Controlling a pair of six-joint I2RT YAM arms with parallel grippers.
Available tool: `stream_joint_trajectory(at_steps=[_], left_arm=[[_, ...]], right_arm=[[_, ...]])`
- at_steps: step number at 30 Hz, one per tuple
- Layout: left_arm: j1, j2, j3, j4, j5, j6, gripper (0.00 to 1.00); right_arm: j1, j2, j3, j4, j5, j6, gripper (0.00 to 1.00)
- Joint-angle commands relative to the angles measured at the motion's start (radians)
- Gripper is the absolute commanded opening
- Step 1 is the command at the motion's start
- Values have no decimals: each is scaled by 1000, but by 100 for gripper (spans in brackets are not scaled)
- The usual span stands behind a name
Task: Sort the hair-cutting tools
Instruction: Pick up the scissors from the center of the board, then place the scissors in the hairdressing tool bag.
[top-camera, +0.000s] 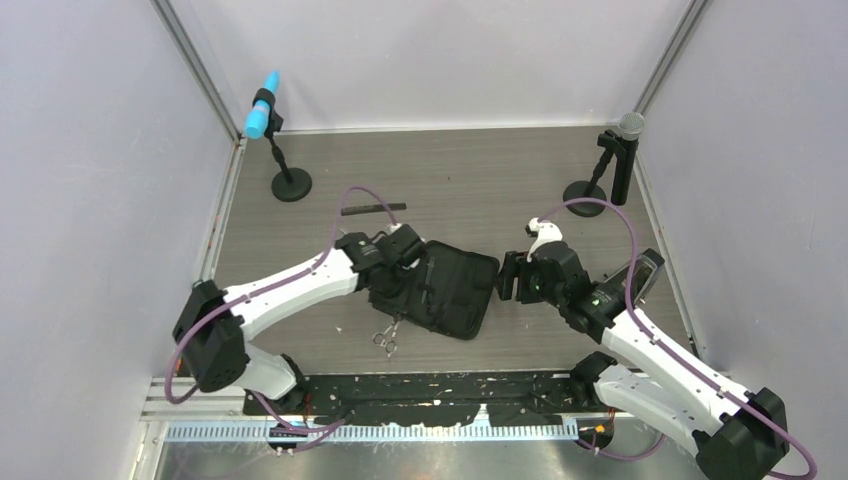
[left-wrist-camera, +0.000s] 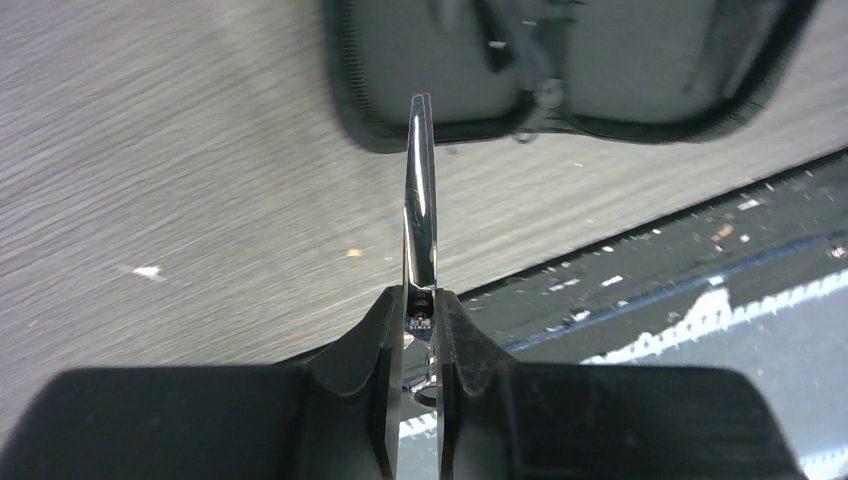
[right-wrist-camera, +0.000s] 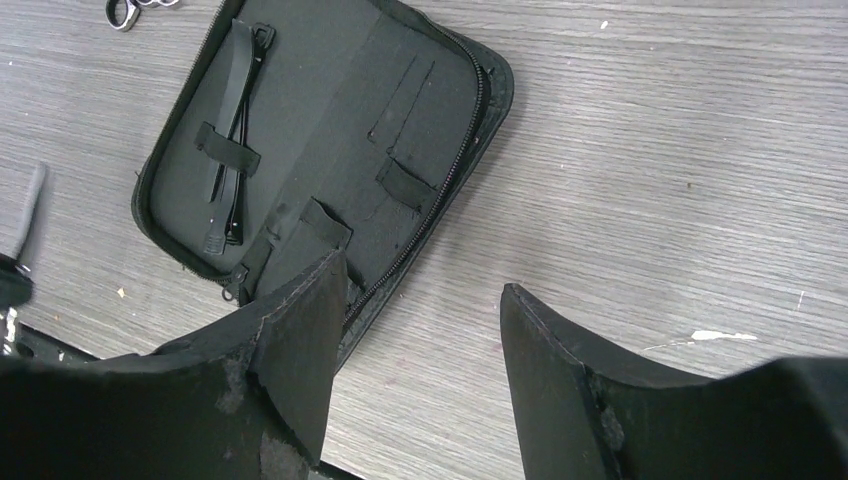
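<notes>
Silver scissors (left-wrist-camera: 420, 200), where? — K
Pinched edge-on in left gripper (left-wrist-camera: 420, 312), blades pointing at the open zip case (left-wrist-camera: 620, 50), looks lifted off the table (left-wrist-camera: 150, 150). — M
Right gripper (right-wrist-camera: 422, 275)? — K
Jaws spread, nothing between them, by the case's edge. — M
Handling? — K
Stiff, light, slick steel; likely swivels if pinched far out on the blade. Hold near the pivot, as now. Second scissors (top-camera: 385, 338) lie on the table beside the case; comb (top-camera: 373, 208) well apart. — M
</notes>
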Motion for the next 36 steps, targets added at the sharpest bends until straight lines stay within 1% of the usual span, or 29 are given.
stream_joint_trajectory(at_steps=[1, 4, 6, 9, 11, 13, 17, 22, 26, 28, 31, 36], left_arm=[[-83, 118, 112, 4, 123, 38, 0], [-137, 205, 188, -20, 162, 57, 0], [-163, 252, 234, -30, 176, 72, 0], [-170, 313, 274, -37, 208, 94, 0], [-172, 344, 300, -52, 222, 106, 0], [-173, 370, 315, -56, 244, 117, 0], [-178, 404, 332, -51, 253, 127, 1], [-179, 444, 348, -48, 260, 129, 1], [-177, 462, 350, -44, 258, 130, 0], [-175, 469, 350, -44, 253, 127, 0], [-170, 475, 350, -43, 248, 122, 0], [-154, 488, 355, -45, 234, 116, 0]], right_arm=[[-4, -6, 38, 58, 33, 9, 65], [-4, -18, 32, 57, 59, 11, 65], [-4, -23, 33, 61, 104, 0, 66], [-6, -2, 47, 93, 189, -34, 69], [-16, 36, 69, 119, 198, -75, 69], [-37, 91, 101, 136, 180, -125, 70], [-76, 230, 174, 155, 145, -169, 70], [-118, 389, 228, 207, 24, -184, 69], [-127, 491, 235, 243, -44, -200, 68], [-135, 540, 235, 252, -71, -203, 65], [-140, 609, 228, 259, -114, -203, 56], [-140, 642, 164, 305, -168, -169, 43]])
